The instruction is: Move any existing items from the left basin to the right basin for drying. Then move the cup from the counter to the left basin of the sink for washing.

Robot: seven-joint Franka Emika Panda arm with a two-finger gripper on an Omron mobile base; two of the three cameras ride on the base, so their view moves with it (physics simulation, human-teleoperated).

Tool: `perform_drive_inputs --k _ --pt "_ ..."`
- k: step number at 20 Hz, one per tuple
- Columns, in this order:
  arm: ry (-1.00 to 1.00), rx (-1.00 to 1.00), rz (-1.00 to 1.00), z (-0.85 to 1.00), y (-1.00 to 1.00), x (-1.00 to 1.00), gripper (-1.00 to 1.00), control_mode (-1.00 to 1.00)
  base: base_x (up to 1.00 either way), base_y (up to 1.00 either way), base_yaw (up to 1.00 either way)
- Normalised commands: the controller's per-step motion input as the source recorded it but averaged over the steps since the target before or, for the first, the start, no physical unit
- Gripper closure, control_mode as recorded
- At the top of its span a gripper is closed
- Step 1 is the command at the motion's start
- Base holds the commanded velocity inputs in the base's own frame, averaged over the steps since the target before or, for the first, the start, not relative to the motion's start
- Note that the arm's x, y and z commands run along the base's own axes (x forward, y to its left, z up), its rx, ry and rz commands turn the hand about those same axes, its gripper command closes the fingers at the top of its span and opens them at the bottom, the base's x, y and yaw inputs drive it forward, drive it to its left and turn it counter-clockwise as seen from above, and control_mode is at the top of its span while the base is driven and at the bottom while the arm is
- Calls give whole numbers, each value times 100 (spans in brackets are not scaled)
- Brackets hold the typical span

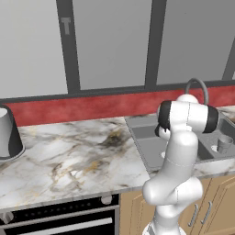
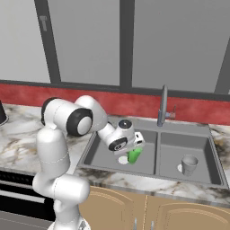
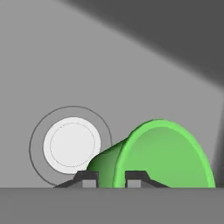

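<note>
A bright green flared plastic cup [image 3: 162, 153] lies in the left basin [image 2: 101, 150] of the matte-grey recessed double sink [image 2: 197, 130], just beside that well's round white drain [image 3: 70, 144]; in the hand view its wide mouth opens to the right and its narrow base points toward the drain. The end effector [image 3: 111, 180] is down inside this left basin, its two small dark fingertips [image 3: 87, 179] standing on either side of the green cup's narrow body, so it looks clamped on the cup, though the tips are cut off at the picture's edge and actual contact is hard to confirm. In the right base view the green cup [image 2: 134, 155] shows just under the white hand, over the drain near the middle of the well floor. The right basin [image 2: 173, 157] holds a small grey tumbler [image 2: 189, 165], upright and near its front side; the left base view shows the same tumbler [image 1: 225, 143] past the arm. A tall arched grey faucet [image 2: 162, 106] rises from the sink's back rim between the two wells. The sink is set into the white-grey marble table [image 1: 69, 156] with brown and black veins, backed by a red strip [image 1: 82, 109]. At the table's far left edge stands a grey and black rounded appliance [image 1: 8, 133], cut off by the picture's edge.
</note>
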Motion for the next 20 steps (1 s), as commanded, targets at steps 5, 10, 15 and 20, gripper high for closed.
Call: perform_drive_inputs --k 5,10,15,20 --pt "-7 -1 0 7 0 0 -100 -100 0 0 0" --pt "-2 0 -1 31 3 0 -100 -100 0 0 0" --pt "0 0 -1 82 34 0 -100 -100 0 0 0" --pt "0 0 0 100 74 0 -100 -100 0 0 0"
